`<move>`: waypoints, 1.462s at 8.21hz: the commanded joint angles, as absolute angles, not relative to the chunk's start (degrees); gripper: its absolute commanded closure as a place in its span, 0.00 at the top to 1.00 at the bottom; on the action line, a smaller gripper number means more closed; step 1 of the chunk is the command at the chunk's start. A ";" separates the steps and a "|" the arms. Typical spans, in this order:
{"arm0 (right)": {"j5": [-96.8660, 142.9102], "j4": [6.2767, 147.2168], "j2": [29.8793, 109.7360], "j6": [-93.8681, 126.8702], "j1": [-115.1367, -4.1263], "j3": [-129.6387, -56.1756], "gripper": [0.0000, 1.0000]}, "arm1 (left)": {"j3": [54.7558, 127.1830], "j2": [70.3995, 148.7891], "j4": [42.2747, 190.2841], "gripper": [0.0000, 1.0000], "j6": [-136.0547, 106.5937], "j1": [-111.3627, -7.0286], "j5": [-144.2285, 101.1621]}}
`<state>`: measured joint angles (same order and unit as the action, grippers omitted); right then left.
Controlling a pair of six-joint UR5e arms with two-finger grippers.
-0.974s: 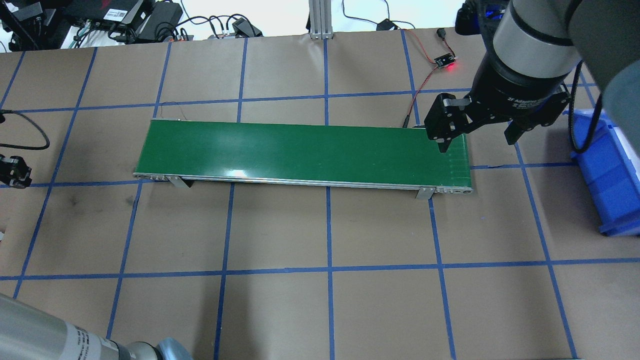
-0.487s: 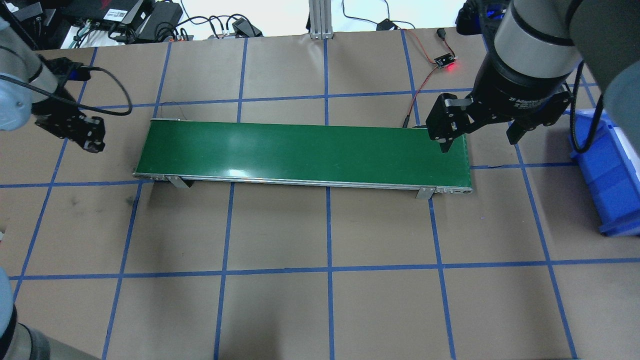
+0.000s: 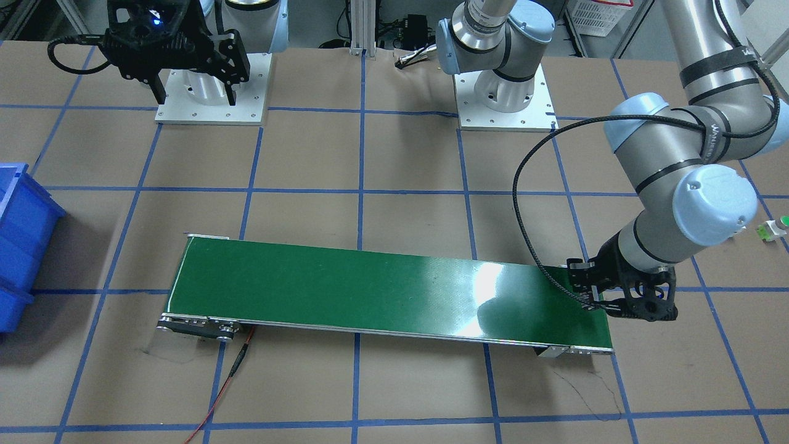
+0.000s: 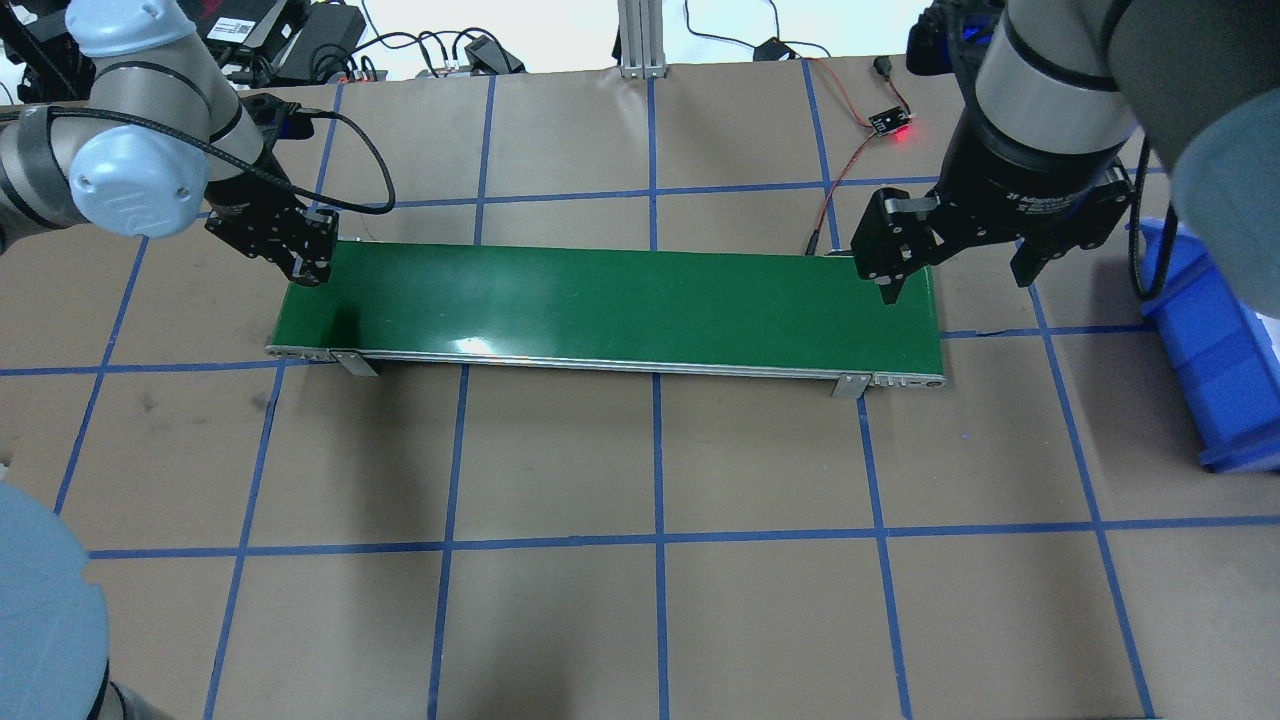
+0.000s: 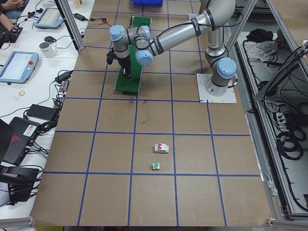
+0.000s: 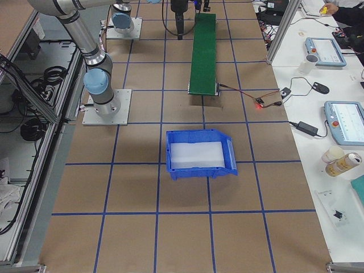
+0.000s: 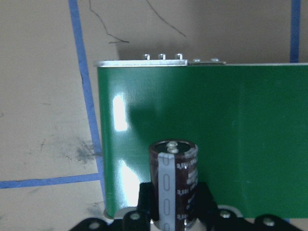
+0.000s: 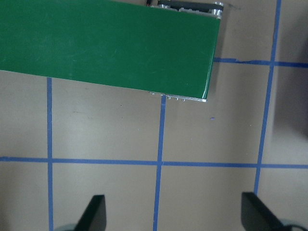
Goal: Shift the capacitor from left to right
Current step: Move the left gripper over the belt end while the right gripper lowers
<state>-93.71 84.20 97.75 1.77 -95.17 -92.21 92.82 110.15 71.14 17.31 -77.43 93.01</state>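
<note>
The left gripper [image 4: 308, 262] is clenched on the capacitor [image 7: 174, 183], a dark cylinder with a pale grey stripe down its sleeve, pinched by its lower part between the two fingers [image 7: 144, 204] so that its capped end sticks out beyond them. It hangs over the left end of the green belt [image 4: 620, 300], just inside the belt's short edge. Whether it touches the belt cannot be told, though a shadow lies on the green close by. The belt runs lengthwise across the middle of the desk, somewhat nearer the far edge than the robot's edge. The right gripper [image 4: 958, 272] is released, its fingers [image 8: 95, 211] spread wide, and it hovers well above the desk by the belt's right end. A blue bin [image 4: 1215, 350] sits toward the desk's right edge, well apart from the belt. A small board [image 4: 889, 124] with a red light lies near the far edge, with thin wires leading to the belt's right end. Toward the left edge, well apart from the belt, a white breaker [image 5: 161, 148] and a green button [image 5: 156, 166] lie near each other.
</note>
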 commanded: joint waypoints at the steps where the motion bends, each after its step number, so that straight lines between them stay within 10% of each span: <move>1: -93.95 89.95 88.72 1.76 -95.01 -92.72 1.00 | 92.02 113.01 71.72 0.00 14.50 -79.28 90.45; 7: -93.78 100.70 79.12 1.85 -94.75 -93.42 1.00 | 92.55 113.38 69.17 0.03 14.33 -79.37 90.35; 10: -92.99 111.05 78.58 1.85 -94.48 -99.64 0.96 | 92.72 113.55 69.00 0.26 14.33 -79.37 90.00; 12: -89.94 116.09 77.61 1.41 -91.86 -102.56 0.97 | 92.81 113.55 68.99 0.63 12.23 -79.45 87.55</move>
<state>-92.75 111.33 78.39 1.81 -94.04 -99.80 92.72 113.53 69.03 14.00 -79.37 89.21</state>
